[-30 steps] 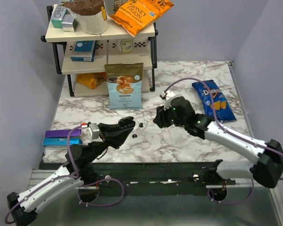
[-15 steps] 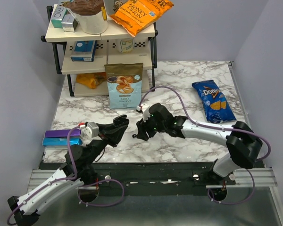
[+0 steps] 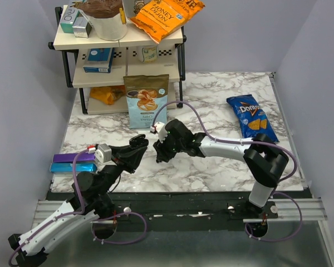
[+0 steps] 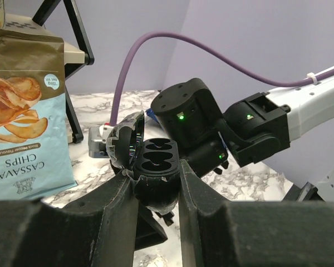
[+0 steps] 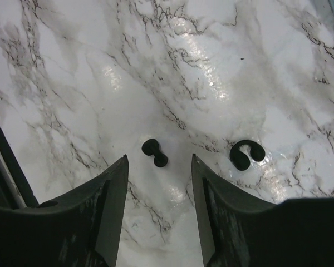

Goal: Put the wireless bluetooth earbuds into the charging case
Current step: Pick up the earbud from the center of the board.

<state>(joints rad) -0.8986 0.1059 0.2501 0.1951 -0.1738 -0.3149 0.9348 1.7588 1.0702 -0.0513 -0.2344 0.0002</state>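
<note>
My left gripper [image 3: 136, 151] is shut on the black oval charging case [image 4: 155, 154] and holds it above the table. The case's lid [image 4: 124, 143] is open, and both sockets look empty. My right gripper [image 3: 158, 155] hangs just right of the case, pointing down at the marble. In the right wrist view its jaws [image 5: 158, 159] are open. One tiny black earbud [image 5: 155, 152] lies just ahead of the gap between the fingertips. The second earbud [image 5: 246, 154] lies to the right, outside the right finger [image 5: 211, 194]. In the top view both earbuds are hidden under the right gripper.
A cassava chips bag [image 3: 147, 101] stands behind the grippers, in front of a black shelf rack [image 3: 119, 55] loaded with snacks. A blue Doritos bag [image 3: 251, 118] lies at the right. A purple and blue box [image 3: 72, 162] lies at the table's left edge.
My right arm has swung left and come over the two earbuds, close to the held case. My left gripper has drawn the case slightly back and left.
</note>
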